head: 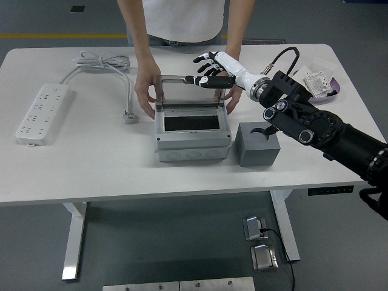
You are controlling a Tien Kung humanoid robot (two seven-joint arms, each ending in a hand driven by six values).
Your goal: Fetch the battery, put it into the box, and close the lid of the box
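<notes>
One grey plastic box (192, 134), its one clear lid (187, 90) upright; the right hand (213, 69), fingers spread, seemingly touches the lid's top edge; a person's two hands (145, 92) steady it.

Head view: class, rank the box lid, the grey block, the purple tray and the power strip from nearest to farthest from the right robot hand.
1. Box lid, at the right robot hand.
2. Grey block, below it.
3. Purple tray, far right.
4. Power strip, far left.
</notes>
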